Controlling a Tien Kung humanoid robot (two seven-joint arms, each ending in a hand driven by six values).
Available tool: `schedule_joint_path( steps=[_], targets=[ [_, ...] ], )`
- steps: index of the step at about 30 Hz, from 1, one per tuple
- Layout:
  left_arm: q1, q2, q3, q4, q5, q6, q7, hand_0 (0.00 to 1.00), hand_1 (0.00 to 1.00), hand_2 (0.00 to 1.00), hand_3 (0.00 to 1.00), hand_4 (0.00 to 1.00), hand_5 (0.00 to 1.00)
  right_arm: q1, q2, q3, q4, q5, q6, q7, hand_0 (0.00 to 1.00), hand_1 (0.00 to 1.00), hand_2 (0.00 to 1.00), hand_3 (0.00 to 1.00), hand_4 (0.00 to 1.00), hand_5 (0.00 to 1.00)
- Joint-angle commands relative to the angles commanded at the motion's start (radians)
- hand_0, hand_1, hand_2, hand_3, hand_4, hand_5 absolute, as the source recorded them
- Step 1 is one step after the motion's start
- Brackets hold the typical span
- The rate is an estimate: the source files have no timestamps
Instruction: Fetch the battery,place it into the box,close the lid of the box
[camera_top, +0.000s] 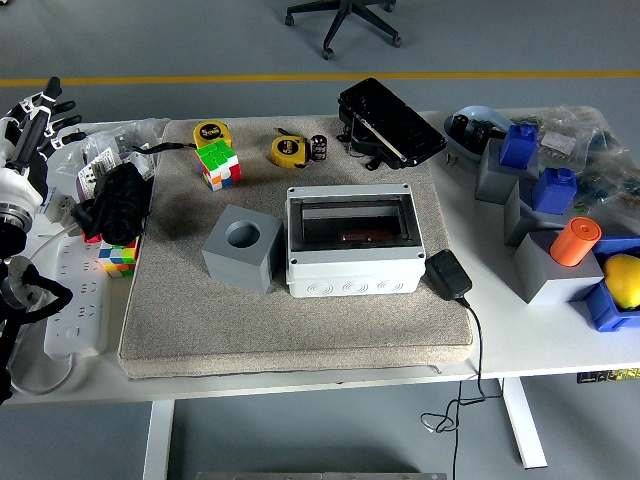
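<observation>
One robot arm is showing, at the frame's left edge; its left hand (35, 115) is hanging with fingers spread, holding nothing. The battery (319, 147) is standing upper centre, behind the box (352, 243), whose dark lid (390, 122) is in place on top, covering the opening.
</observation>
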Motion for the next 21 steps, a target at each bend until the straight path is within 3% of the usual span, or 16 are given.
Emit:
schedule_joint_path(
  steps=[4,5,21],
  targets=[
    [0.0,0.0,0.001,0.001,0.0,0.0,0.001,0.455,0.585,0.6,0.639,0.998,0.571,-0.002,0.0,-0.003,-0.001,0.003,0.001,-0.001,0.573,0.644,0.668,0.584,0.942,0.485],
    [0.001,0.0,0.001,0.001,-0.001,-0.001,0.001,0.319,0.579,0.599,0.639,0.998,0.572,-0.002,0.0,-0.004,-0.001,0.003,0.001,-0.001,0.573,0.642,0.667,0.584,0.942,0.485],
    [0.001,0.004,0.006,0.002,-0.004,-0.01,0.0,0.323,0.575,0.598,0.638,0.998,0.572,0.0,-0.002,-0.009,0.0,0.004,0.001,0.0,0.572,0.642,0.667,0.583,0.941,0.486]
  ],
)
